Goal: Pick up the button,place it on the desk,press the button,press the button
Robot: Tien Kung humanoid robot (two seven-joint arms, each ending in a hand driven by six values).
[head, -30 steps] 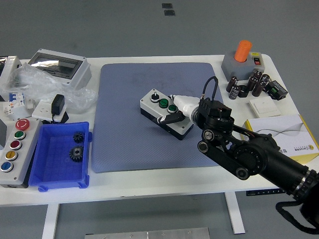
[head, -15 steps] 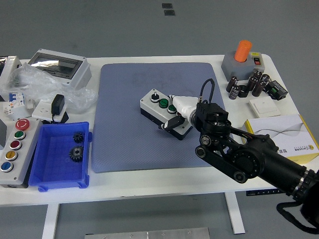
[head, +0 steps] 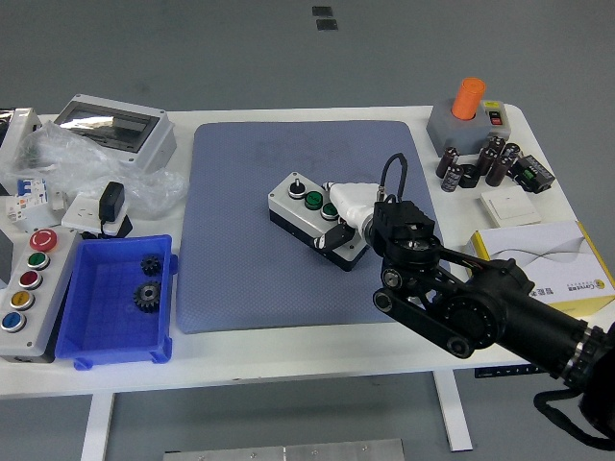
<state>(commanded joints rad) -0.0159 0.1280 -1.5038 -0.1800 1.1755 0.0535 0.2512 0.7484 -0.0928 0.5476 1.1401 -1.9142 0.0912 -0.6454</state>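
Since the earlier frames the right hand had slid left along the button box, its black thumb dropping to the box's near right edge while white fingers lay over the right-hand green button. Whether they gripped the box or only pressed on it could not be told. To press well, I judged, one fingertip should come straight down on the cap, so the box would not skid on the blue mat. That box, grey-topped over a black base, carried a small black selector and two green buttons, and sat mid-mat on the tabletop.
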